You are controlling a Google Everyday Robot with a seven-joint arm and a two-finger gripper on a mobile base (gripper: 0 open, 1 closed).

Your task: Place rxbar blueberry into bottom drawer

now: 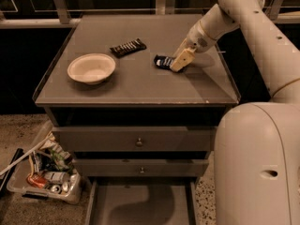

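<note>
The white rounded arm [262,36] slants down from the right edge, its tan gripper [178,64] lowered onto the grey counter [140,86], right of centre.

gripper [178,65] at rxbar blueberry [162,61] atop cabinet [140,87]

I could read no words or numbers anywhere. The white lettering on the rxbar blueberry [164,61], which lay on the counter [140,86] with my jaws down at its end away from the bowl [91,68], was too small to make out, as was that on the dark bar [128,47].
</note>
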